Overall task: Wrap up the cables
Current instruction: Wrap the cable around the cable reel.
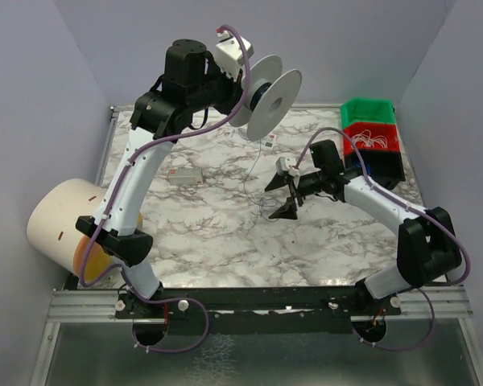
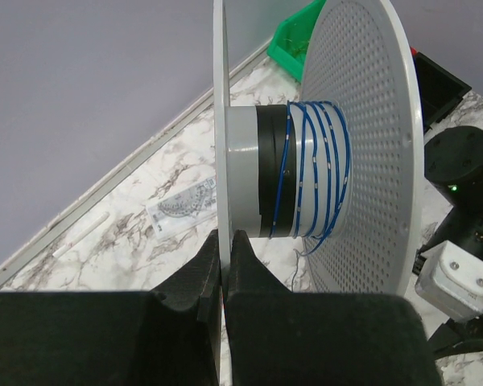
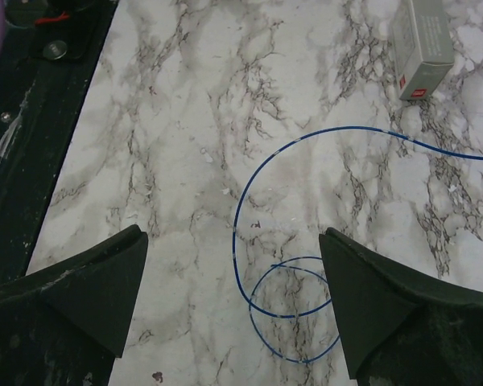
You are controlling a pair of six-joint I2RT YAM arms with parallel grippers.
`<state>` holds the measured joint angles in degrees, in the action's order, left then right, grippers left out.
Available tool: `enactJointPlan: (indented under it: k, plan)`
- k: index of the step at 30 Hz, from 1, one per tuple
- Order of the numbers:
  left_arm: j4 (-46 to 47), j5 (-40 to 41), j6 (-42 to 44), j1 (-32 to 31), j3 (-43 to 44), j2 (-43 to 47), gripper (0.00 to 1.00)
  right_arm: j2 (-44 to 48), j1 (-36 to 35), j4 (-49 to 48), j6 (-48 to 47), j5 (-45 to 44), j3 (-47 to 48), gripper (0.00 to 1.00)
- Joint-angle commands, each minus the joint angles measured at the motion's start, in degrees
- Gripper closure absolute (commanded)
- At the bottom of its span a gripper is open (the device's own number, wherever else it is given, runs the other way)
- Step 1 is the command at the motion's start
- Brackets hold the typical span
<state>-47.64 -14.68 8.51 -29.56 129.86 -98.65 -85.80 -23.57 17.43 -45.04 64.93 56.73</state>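
Several blue cable (image 2: 315, 169) turns wound; left gripper (image 2: 224, 241) pinches the spool flange (image 2: 220, 96); right gripper (image 3: 233, 237) wide open, empty, over seemingly ample unwound cable.

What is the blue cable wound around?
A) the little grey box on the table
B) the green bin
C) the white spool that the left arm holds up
C: the blue cable coils round the core of the white spool, and the left gripper has its jaws shut on one of the spool's flat sides.
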Motion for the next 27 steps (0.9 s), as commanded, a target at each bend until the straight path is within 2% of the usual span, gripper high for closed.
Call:
enactJointPlan:
  k: [1,3,9,12,13,16,17,19,20,21,24,27]
  plan:
    - [4.83,1.45,-1.65,0.21,0.96,0.24,1.0,-2.86,-2.04,3.08,-3.05,-2.22,-0.35,0.02]
    - [4.79,1.59,-1.62,0.21,0.69,0.3,1.0,-3.95,-2.86,1.2,-1.67,-3.7,-0.55,0.0]
    - [4.97,1.17,-2.01,0.21,0.48,0.27,1.0,-6.42,-6.02,-18.25,12.02,-15.05,-5.1,0.0]
    - [5.01,0.92,-2.1,0.21,0.69,-0.02,1.0,-7.54,-7.5,-22.5,14.64,-18.76,-5.74,0.03]
    - [5.01,0.88,-2.25,0.21,0.74,-0.17,1.0,-7.88,-7.87,-23.47,15.11,-19.7,-6.06,0.06]
    - [5.01,0.73,-2.4,0.21,1.04,-0.67,1.0,-8.73,-8.77,-25.78,15.81,-21.94,-6.98,0.22]
    - [5.01,0.72,-2.42,0.21,1.15,-0.83,1.0,-8.77,-8.82,-26.59,16.13,-22.35,-7.45,0.32]
    - [5.01,0.72,-2.41,0.21,1.26,-1.13,1.0,-8.29,-8.85,-29.08,17.12,-23.3,-8.74,0.65]
    - [5.01,0.7,-2.44,0.21,1.35,-1.26,1.0,-7.86,-8.81,-30.63,18.15,-24.58,-9.31,0.9]
    - [4.97,0.71,-2.4,0.21,1.31,-1.28,1.0,-7.34,-8.67,-32.54,20.2,-26.65,-9.96,0.98]
    - [4.92,0.29,-2.13,0.21,0.73,-0.68,1.0,-6.35,-5.97,-36.27,27.86,-32.32,-9.85,1.0]
    - [4.62,-2.47,-1.37,0.37,-0.35,0.64,1.0,-6.05,0.51,-37.57,37.95,-37.0,-7.7,0.99]
